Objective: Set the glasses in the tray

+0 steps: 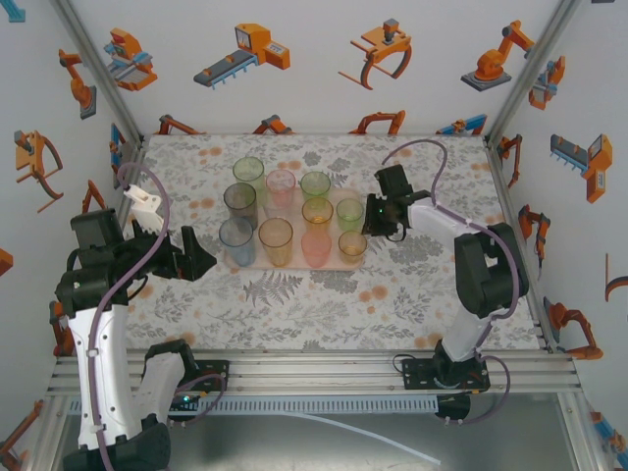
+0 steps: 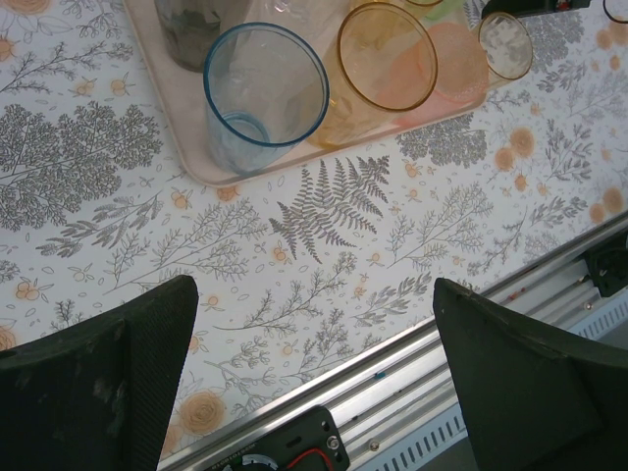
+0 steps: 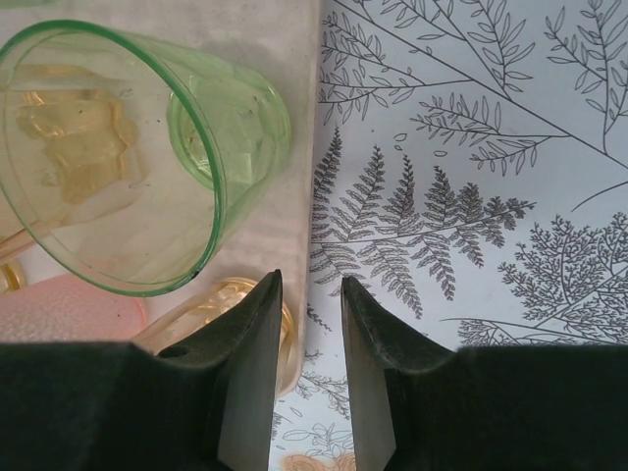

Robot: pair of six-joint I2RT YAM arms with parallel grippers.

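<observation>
My right pincer point(image 1: 370, 227) point(image 3: 306, 294) hovers at the right edge of the tray point(image 1: 297, 266) point(image 3: 299, 69). Its jaws stand a narrow slit apart with nothing between them, so it is open and grips nothing. Through my right wrist camera the slit sits over the tray's edge and the floral table point(image 1: 432, 285) point(image 3: 471, 196) just past it.

A green glass point(image 1: 349, 213) point(image 3: 108, 147) stands upright on the tray, just inside that edge and beyond my fingertips, apart from them. A small amber glass point(image 1: 352, 245) point(image 3: 211, 304) stands at the tray's near right corner, partly hidden under one finger point(image 3: 245, 373). Whether that finger touches it I cannot tell.

The other glasses point(image 1: 281, 188) stand upright on the tray in close rows; I count ten in all from above.

My left pincer point(image 1: 201, 253) point(image 2: 314, 363) hangs off the tray's near left corner, over the table, jaws spread wide and holding nothing. A blue glass point(image 1: 235, 235) point(image 2: 265, 93) stands on the tray at that corner, well ahead of my fingers.
</observation>
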